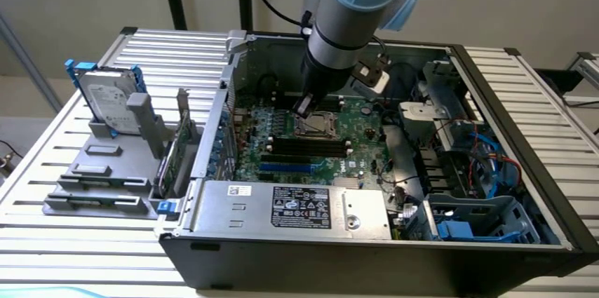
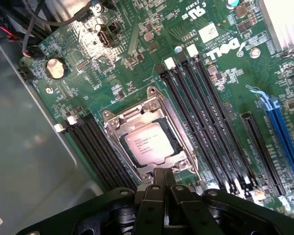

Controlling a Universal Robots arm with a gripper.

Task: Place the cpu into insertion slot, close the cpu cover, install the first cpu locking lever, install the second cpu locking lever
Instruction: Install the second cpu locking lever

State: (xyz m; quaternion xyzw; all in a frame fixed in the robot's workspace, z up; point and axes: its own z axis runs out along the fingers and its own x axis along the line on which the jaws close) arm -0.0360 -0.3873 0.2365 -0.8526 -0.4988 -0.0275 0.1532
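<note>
My arm reached down from above into an open desktop computer case [image 1: 487,242] that lay on its side on a slatted metal surface [image 1: 168,52]. My claw [image 1: 305,106] hung just over the green circuit board [image 1: 360,147], at the far edge of the insertion slot [image 1: 315,125].

In the wrist view, my claw [image 2: 162,182] sat right at the rim of the socket, its two dark fingers pressed together with no gap between them and nothing held. The cpu [image 2: 148,143] lay flat inside the insertion slot [image 2: 112,128], its pale metal face with faint printed text turned upward. The cpu cover [image 2: 170,128], a thin silvery frame, lay closed down around the chip, so the chip's face showed through the frame's cut-out centre. I could not tell whether my fingertips touched the cover's edge or only hovered beside it.

Long black memory slots [image 2: 208,127] ran along one side of the socket, and another bank lay on the opposite side. A round coin battery [image 2: 55,68] sat on the board well away from the socket.

In the exterior view, a grey labelled box [image 1: 294,208] filled the near end of the case, in front of the board. On the surface at the exterior view's left, outside the case, a hard drive [image 1: 108,102] stood in a grey holder [image 1: 103,172].
</note>
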